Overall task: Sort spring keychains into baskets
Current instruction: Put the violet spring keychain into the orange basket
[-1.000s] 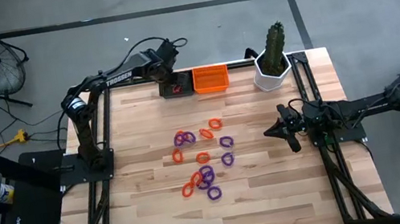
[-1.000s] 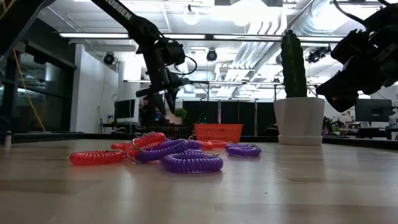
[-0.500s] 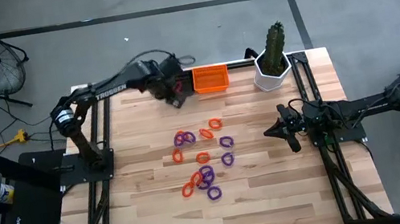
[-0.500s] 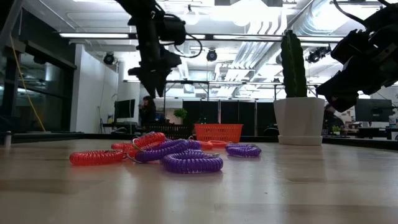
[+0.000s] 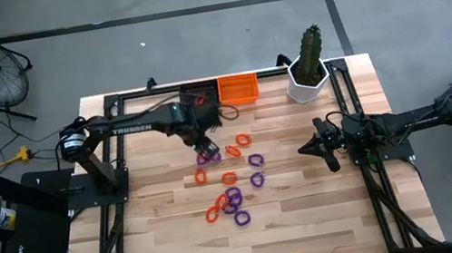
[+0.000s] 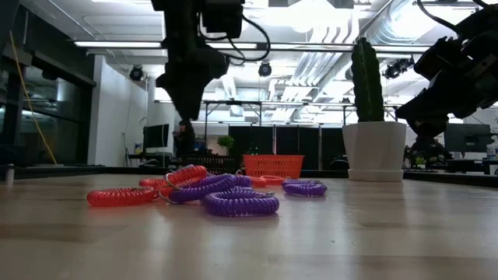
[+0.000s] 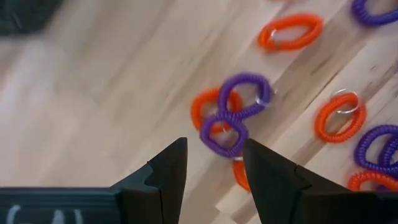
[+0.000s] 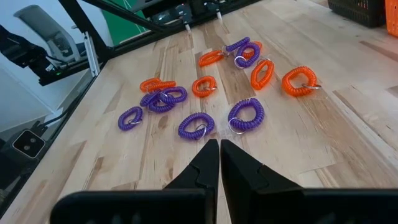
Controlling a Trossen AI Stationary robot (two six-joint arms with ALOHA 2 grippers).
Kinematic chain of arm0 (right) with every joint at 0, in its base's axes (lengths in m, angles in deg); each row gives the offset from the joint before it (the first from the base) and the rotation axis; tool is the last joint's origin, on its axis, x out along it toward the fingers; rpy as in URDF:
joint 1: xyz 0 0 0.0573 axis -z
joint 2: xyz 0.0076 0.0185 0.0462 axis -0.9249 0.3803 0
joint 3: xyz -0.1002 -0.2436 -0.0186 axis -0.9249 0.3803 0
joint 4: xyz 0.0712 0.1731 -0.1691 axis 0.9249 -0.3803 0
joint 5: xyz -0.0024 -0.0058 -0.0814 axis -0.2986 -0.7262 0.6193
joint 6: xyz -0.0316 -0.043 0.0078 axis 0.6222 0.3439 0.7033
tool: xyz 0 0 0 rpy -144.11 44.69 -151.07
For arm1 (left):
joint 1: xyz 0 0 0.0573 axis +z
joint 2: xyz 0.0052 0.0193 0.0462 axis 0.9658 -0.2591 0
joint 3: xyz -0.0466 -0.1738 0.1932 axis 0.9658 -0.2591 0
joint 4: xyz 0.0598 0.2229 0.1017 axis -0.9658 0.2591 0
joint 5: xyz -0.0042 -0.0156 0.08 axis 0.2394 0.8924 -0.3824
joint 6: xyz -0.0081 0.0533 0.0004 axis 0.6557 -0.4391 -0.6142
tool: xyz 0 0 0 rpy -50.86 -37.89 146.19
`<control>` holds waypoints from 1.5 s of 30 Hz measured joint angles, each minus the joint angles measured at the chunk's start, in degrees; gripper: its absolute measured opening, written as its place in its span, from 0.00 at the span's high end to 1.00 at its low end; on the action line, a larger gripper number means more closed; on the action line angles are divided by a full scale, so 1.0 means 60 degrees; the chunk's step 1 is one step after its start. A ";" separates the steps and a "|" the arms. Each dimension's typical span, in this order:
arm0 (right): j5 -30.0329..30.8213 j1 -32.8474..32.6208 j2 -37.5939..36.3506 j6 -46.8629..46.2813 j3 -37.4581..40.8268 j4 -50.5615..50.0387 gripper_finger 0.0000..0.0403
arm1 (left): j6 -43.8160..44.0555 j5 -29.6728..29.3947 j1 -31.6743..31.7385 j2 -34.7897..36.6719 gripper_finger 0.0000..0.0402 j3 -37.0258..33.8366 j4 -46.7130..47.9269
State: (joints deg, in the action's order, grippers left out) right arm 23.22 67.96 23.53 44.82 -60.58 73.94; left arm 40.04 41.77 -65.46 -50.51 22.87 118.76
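Since a second ago, we see the left gripper (image 5: 201,137) swing away from the black basket (image 5: 194,89) at the table's far edge and come forward over the scattered spring keychains (image 5: 228,179). Its jaws are narrowly parted and empty above a linked purple-and-orange cluster (image 7: 227,117), whose long axis runs diagonally across the wood grain. The right gripper (image 5: 319,147) waits at the table's right side, fingers pressed together. Beyond the pile sits the orange basket (image 5: 237,89), the black one probably beside it, and a cactus pot (image 5: 308,81) to the right.
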 joint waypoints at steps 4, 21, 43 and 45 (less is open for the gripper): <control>-0.0003 0.0000 0.0000 0.0000 0.0000 0.0000 0.97 | 0.1208 -0.0079 -0.0363 0.0003 0.62 -0.0838 -0.0258; -0.0004 0.0001 0.0004 0.0000 0.0000 0.0000 0.97 | 0.4000 0.0559 -0.0398 0.0353 0.62 -0.2642 -0.2108; 0.0000 0.0000 0.0007 0.0000 0.0000 0.0003 0.97 | 0.4622 0.0008 -0.0394 -0.0992 0.62 -0.2640 -0.2626; -0.0002 0.0003 0.0007 0.0000 0.0000 0.0002 0.97 | 0.4593 0.0063 -0.0394 -0.1090 0.62 -0.2640 -0.2678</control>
State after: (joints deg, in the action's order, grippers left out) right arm 23.21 67.98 23.58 44.82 -60.58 73.95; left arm 67.60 42.14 -67.82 -57.05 7.03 102.69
